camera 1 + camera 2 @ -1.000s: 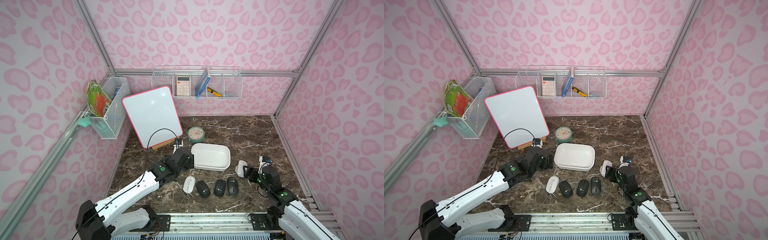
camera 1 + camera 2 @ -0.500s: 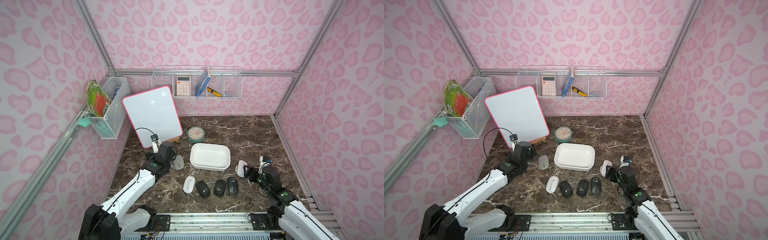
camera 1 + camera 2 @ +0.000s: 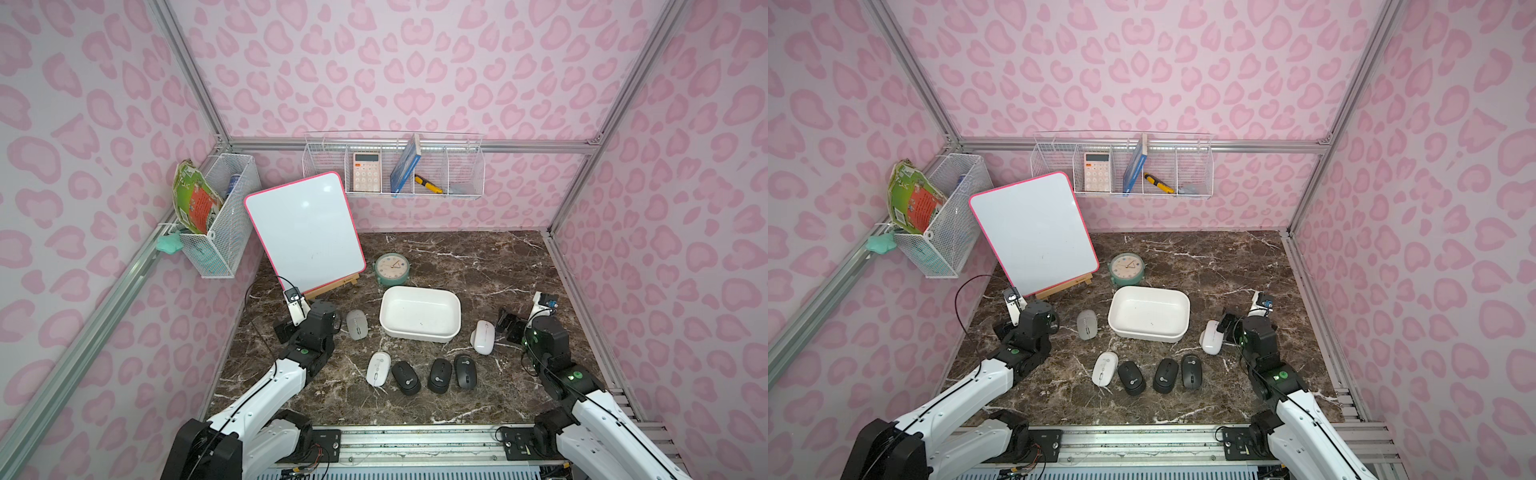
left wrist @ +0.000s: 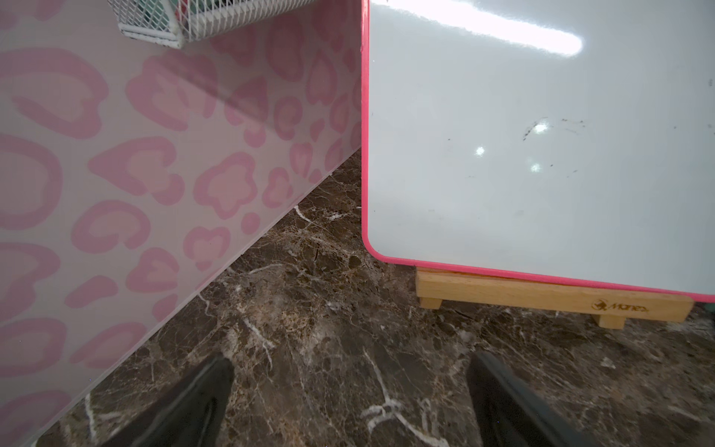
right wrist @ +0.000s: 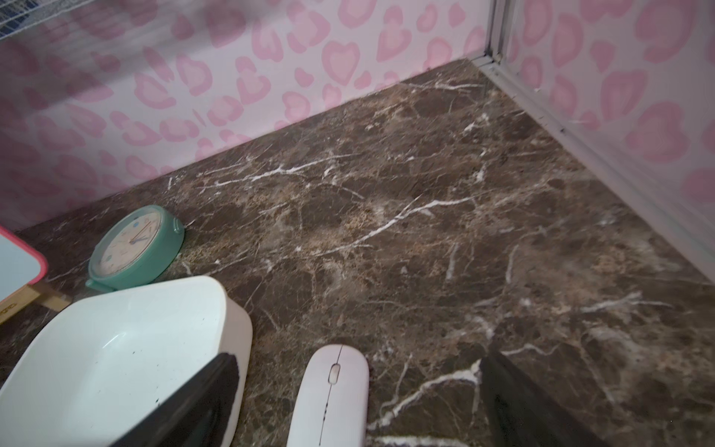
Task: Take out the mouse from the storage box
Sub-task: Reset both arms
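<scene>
The right gripper [image 5: 358, 362] stands parted, empty. The white oval plastic mouse [image 5: 332, 391] rests on the brown marble table [image 5: 425, 193] beside the shallow white plastic storage box [image 5: 127, 348]. The left gripper [image 4: 350, 387] likewise stands parted, empty.

**LEFT ARM WITHDRAWN, GREY MOUSE UNCOVERED**

One second ago the left end effector [image 4: 352, 362] sat at the left edge of the storage box [image 3: 415, 334]. It has since withdrawn toward the side wall. Its jaws now stand apart over bare bench [image 3: 478, 257], facing the foot of the whiteboard [image 3: 305, 232]. The grey mouse [image 3: 356, 324], which the arm hid before, now lies in plain sight on the bench just beside the box.
</scene>
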Robot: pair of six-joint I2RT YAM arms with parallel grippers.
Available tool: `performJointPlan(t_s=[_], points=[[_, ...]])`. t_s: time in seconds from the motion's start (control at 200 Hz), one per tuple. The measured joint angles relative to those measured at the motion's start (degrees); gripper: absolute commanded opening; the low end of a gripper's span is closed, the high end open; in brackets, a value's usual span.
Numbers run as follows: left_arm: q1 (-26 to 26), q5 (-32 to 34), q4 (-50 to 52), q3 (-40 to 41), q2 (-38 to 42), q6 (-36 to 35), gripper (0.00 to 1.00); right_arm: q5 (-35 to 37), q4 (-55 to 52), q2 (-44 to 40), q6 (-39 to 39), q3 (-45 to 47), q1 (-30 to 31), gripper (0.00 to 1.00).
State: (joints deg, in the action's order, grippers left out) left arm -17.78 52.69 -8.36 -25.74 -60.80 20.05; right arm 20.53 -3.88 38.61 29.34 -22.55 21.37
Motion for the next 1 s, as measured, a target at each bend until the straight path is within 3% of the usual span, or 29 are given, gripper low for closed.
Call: performJointPlan(t_s=[0.26,0.55,0.745,1.0], points=[[6.4,-5.4,-15.8,5.6,-8.4,-7.2,1.00,6.9,14.6,1.9,-12.0,4.7,-0.9,1.00],[13.5,-19.1,-29.0,7.2,-13.3,-10.5,0.99,11.6,30.7,14.9,-19.7,8.6,-5.2,1.00],[16.5,-26.5,-36.2,8.2,-16.5,-12.9,0.99,10.4,40.8,21.4,-20.8,10.1,-12.1,1.00],[23.3,-37.4,-43.4,6.6,-27.6,-12.7,1.00,4.6,57.3,30.6,-23.8,13.9,-15.3,1.00]])
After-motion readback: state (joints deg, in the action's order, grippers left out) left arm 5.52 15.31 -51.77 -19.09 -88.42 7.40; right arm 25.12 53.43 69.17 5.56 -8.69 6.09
